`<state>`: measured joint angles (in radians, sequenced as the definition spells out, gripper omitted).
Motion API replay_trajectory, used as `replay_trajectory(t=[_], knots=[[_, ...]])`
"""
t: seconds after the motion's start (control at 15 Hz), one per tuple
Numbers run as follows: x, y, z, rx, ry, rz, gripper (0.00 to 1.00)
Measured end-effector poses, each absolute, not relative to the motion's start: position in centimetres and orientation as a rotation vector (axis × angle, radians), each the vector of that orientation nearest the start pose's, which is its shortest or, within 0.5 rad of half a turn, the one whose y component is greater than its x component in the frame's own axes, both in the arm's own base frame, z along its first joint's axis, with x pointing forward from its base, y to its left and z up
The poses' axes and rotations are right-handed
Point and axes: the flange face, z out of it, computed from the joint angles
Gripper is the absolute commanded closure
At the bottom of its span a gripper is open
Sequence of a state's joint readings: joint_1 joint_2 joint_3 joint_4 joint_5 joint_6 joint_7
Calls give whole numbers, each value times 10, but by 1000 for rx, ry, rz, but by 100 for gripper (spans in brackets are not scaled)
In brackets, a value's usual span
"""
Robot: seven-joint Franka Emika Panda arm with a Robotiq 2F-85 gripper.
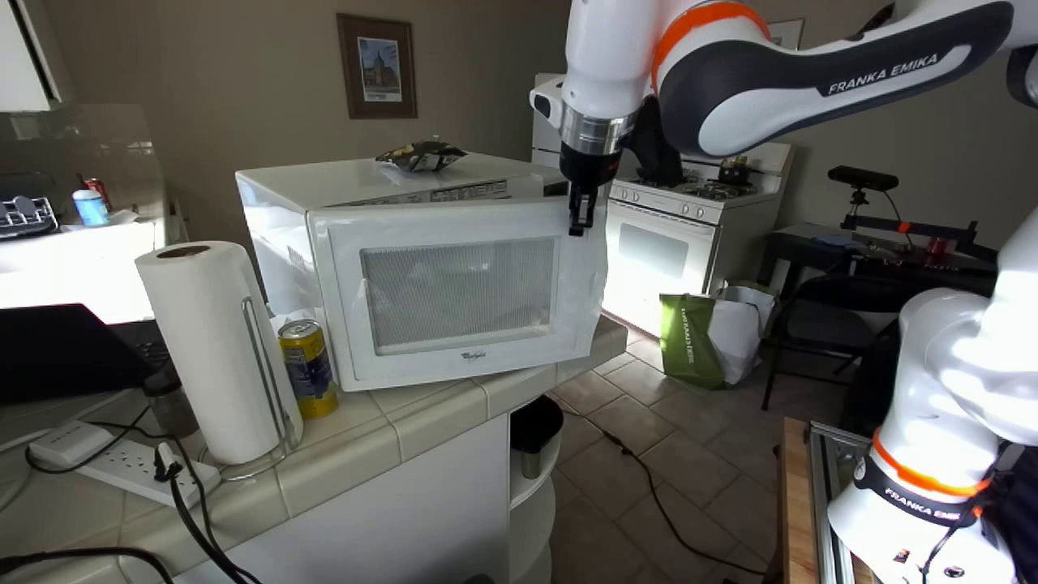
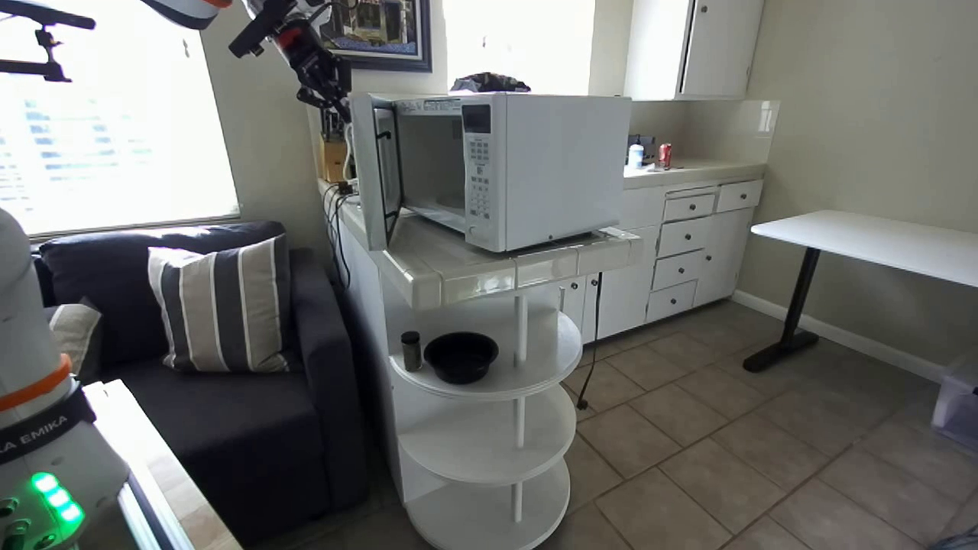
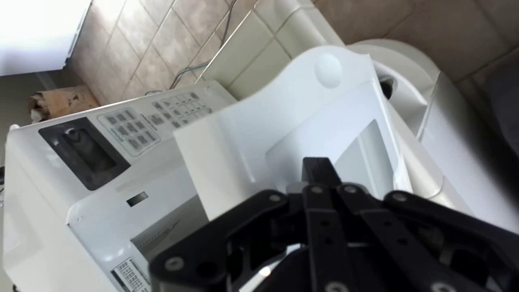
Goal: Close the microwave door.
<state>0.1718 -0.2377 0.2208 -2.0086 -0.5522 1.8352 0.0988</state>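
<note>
The microwave door (image 1: 458,296) is a white panel with a grey window, and it stands open. In an exterior view it shows nearly edge-on (image 2: 370,176), swung out from the white microwave body (image 2: 561,168). My gripper (image 1: 578,230) is shut and empty, pointing down at the upper free end of the door, on its outer side. In an exterior view the gripper (image 2: 345,114) is just beyond the door's top edge. In the wrist view the closed fingertips (image 3: 321,160) overlap the door (image 3: 300,97). I cannot tell whether they touch it.
The microwave stands on a tiled counter (image 2: 497,267). A paper towel roll (image 1: 215,357) and a yellow can (image 1: 308,369) stand beside the door's hinge end. A snack bag (image 1: 422,154) lies on top of the microwave. A power strip (image 1: 130,466) with cables lies on the counter.
</note>
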Motion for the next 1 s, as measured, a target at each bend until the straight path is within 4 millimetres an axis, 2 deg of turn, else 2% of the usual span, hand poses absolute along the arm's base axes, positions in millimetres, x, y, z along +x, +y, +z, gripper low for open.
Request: replay_trajectory(t=[0.33, 0.47, 1.0], knots=[[487, 141, 554, 2476, 537, 565, 99], [490, 136, 551, 2479, 534, 571, 99], [489, 140, 553, 2466, 541, 583, 100]])
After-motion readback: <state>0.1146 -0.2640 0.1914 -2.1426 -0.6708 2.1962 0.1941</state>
